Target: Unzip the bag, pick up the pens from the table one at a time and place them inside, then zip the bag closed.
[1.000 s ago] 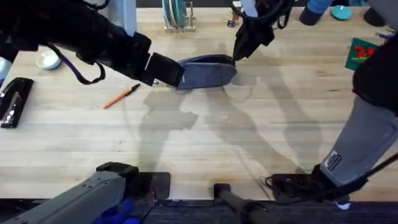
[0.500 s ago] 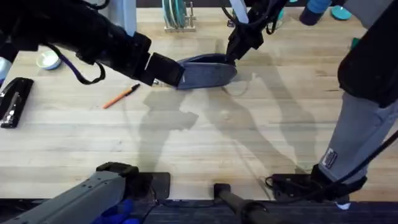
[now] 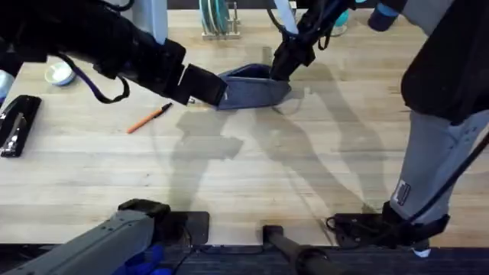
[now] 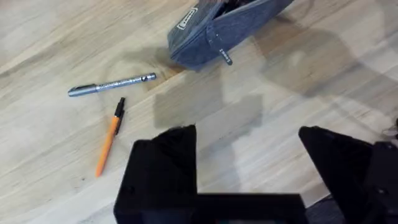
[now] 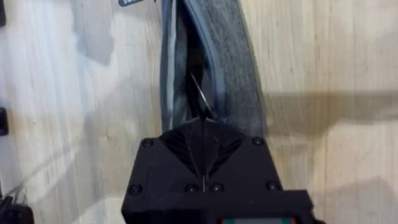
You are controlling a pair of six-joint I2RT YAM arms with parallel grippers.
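At the far middle of the table [image 3: 306, 168] lies the bag [image 3: 256, 88]. Right gripper [image 5: 202, 121] is closed at its zip end; the right wrist view shows the zip parted. Left gripper [image 4: 249, 140] hangs open; its wrist view shows the silvery pen [image 4: 112, 85] beside the orange pen [image 4: 109, 137], whereas overhead the orange pen alone is plain.

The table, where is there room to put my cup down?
The light wooden table lies bare between the blue-grey fabric pouch and the arm bases. It is crowded around the pouch, where the orange pen and both arms gather.
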